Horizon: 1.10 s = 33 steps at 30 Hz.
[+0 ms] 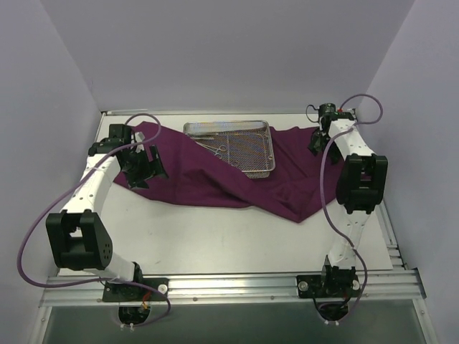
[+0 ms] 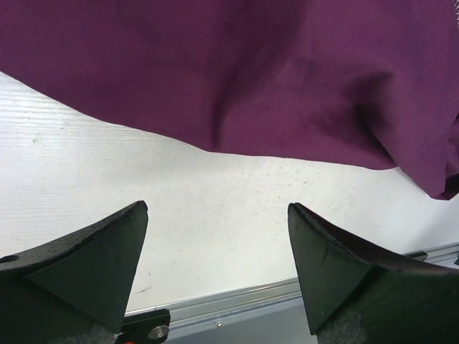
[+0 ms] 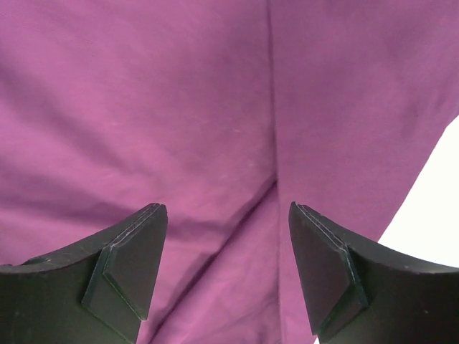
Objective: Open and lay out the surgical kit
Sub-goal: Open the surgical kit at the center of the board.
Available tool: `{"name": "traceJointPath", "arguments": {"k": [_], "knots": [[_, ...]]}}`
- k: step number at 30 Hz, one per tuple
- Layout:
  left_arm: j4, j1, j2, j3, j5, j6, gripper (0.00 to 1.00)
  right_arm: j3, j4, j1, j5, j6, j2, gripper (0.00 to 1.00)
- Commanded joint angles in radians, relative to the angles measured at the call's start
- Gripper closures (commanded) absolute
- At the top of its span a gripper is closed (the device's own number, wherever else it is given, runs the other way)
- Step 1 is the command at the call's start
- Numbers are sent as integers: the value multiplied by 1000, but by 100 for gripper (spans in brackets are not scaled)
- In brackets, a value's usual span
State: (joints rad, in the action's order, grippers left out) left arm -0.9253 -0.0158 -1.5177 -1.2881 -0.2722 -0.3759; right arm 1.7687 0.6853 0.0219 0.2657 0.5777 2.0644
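The dark purple cloth wrap lies spread and wrinkled across the back half of the white table. A silver wire-mesh tray sits on its middle, with small silver clamps inside. My left gripper hovers at the cloth's left edge, open and empty. In the left wrist view the cloth fills the top and bare table lies between the fingers. My right gripper stands open over the cloth's right part; purple cloth fills the right wrist view, apart from the fingertips.
White walls close in the table on the left, back and right. An aluminium rail runs along the near edge by the arm bases. Purple cables loop beside both arms. Bare white table lies in front of the cloth.
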Motion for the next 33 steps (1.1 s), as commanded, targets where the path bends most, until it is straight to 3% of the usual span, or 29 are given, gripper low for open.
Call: {"name": "traceJointPath", "arguments": {"k": [1, 9, 16, 23, 28, 31, 33], "knots": [[-27, 8, -4, -48, -41, 39, 12, -32, 82, 29, 12, -6, 3, 31], [-26, 8, -2, -70, -73, -1, 12, -202, 39, 73, 46, -38, -24, 35], [-52, 8, -2, -76, -70, 15, 12, -255, 26, 79, 73, -35, -19, 42], [-43, 8, -1, -76, -82, 14, 12, -333, 33, 104, 55, -1, -150, 53], [-29, 8, 7, -74, -99, 8, 12, -403, 40, 125, 46, 1, -200, 53], [-33, 8, 13, -73, -102, 8, 12, -454, 48, 160, 29, 2, -231, 60], [-29, 8, 20, -65, -107, 9, 12, -483, 48, 196, 12, 2, -262, 74]]}}
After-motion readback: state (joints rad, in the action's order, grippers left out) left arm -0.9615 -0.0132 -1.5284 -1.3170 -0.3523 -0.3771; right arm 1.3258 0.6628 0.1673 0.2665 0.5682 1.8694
